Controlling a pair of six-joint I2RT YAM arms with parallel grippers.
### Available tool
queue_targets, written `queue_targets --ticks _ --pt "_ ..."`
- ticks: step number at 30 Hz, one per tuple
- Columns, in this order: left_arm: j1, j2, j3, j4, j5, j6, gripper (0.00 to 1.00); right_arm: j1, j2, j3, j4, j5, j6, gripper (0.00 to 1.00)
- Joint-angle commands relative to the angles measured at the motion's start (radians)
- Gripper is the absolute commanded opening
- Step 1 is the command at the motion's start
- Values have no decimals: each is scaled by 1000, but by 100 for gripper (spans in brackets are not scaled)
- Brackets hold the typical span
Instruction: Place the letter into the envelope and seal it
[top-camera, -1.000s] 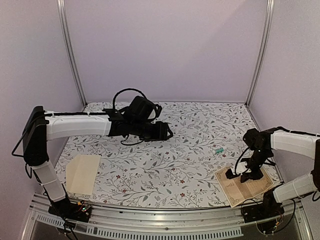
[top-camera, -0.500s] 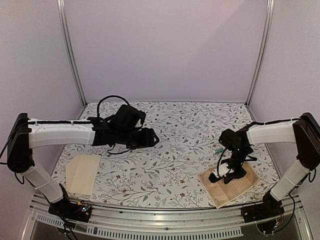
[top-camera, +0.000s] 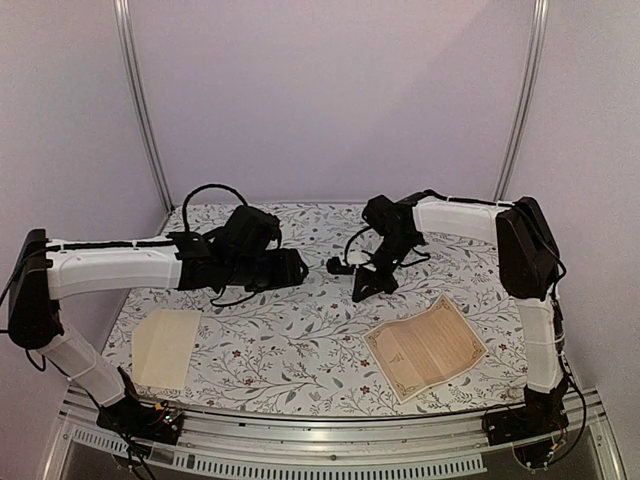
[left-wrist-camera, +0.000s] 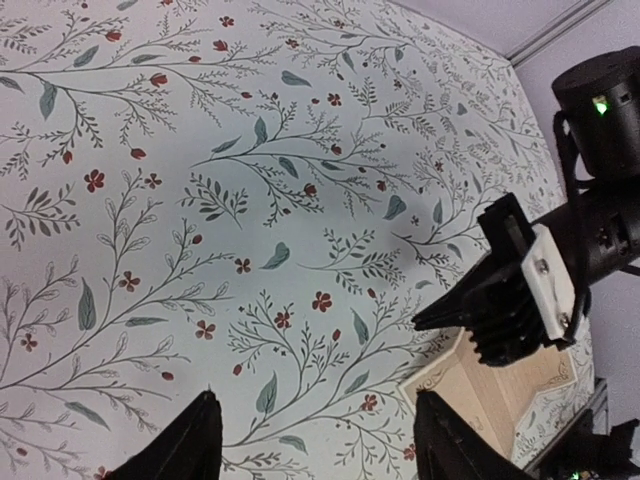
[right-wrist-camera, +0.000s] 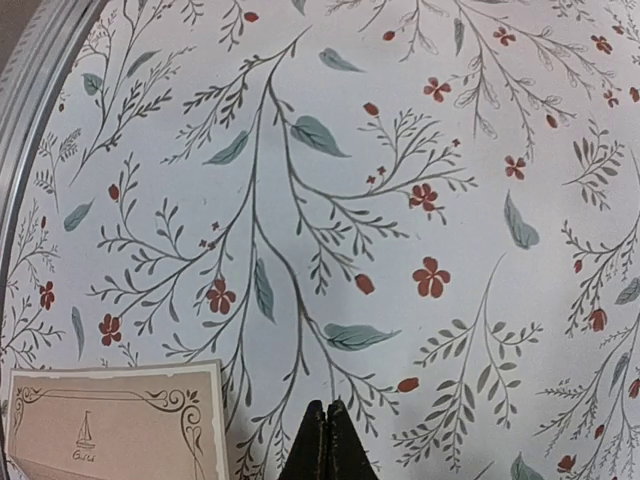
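Note:
The letter (top-camera: 425, 347), tan with a dark ornate border, lies flat on the floral table at the front right, with nothing touching it. Its corner shows in the right wrist view (right-wrist-camera: 110, 425) and in the left wrist view (left-wrist-camera: 490, 395). The envelope (top-camera: 165, 345), plain cream, lies flat at the front left. My right gripper (top-camera: 365, 288) is shut and empty above the table's middle, behind and left of the letter; its tips (right-wrist-camera: 327, 415) are pressed together. My left gripper (top-camera: 303, 268) is open and empty, left of the right one; the right gripper (left-wrist-camera: 515, 300) shows in its view.
The floral tablecloth (top-camera: 300, 340) covers the table. Lilac walls and metal posts (top-camera: 140, 110) close in the back and sides. A metal rail (top-camera: 320, 445) runs along the front edge.
My right arm swung from the front right to the table's middle, dragged the letter leftward and has come off it. My left gripper drew back to the left.

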Motion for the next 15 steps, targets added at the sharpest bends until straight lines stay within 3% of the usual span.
queue_targets --ticks 1,7,15 --pt "-10 -41 -5 -15 -37 -21 65 -10 67 184 -141 -113 157 0" --pt "-9 1 0 14 -25 11 67 -120 -101 120 -138 -43 249 23" --pt "-9 126 112 17 43 95 67 -332 -316 -110 -129 74 367 38"
